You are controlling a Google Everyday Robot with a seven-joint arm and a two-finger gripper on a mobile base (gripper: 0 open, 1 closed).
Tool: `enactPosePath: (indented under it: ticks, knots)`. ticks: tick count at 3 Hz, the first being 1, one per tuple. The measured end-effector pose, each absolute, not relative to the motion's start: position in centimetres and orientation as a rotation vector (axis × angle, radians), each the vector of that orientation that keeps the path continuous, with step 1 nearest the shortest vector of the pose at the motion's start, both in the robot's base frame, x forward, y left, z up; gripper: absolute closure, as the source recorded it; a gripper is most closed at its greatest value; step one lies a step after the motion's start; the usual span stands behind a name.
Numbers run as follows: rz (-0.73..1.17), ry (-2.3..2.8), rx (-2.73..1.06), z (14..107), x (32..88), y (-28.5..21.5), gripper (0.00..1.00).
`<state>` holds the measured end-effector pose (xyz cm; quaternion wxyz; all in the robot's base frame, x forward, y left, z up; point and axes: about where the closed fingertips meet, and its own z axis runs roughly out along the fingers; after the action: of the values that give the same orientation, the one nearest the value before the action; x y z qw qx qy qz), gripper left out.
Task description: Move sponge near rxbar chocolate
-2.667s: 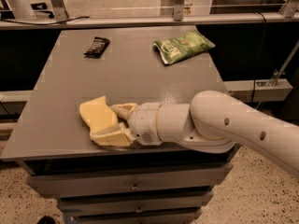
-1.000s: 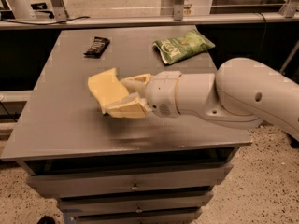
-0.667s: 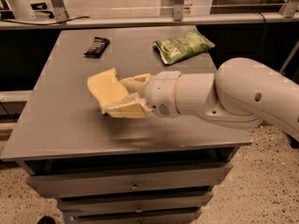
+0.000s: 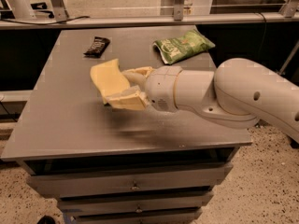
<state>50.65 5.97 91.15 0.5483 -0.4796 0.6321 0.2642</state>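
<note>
End effector [image 4: 120, 87] clenched on the sponge [image 4: 105, 76] above a grey bench [image 4: 56, 120]; rxbar chocolate [image 4: 97, 46] and green chip bag [image 4: 182, 45] lie near its far edge, speckled floor [image 4: 261, 190] below.

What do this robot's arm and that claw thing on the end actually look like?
The arm is a fat, smooth white shell of rounded segments, with thin seams and a few small dark dots. No loose cables show. The gripper, over the left middle of the table, has two blocky cream-yellow fingers, nearly the same colour as the sponge.
</note>
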Motion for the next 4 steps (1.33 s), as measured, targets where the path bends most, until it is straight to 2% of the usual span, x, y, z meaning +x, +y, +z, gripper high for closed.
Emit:
enactPosePath:
  ticks: [3, 4]
  knots:
    - [0.544, 1.496, -0.994, 89.6, 67.7, 2.5, 1.0]
    - [0.512, 1.526, -0.982, 89.7, 73.1, 2.8, 1.0]
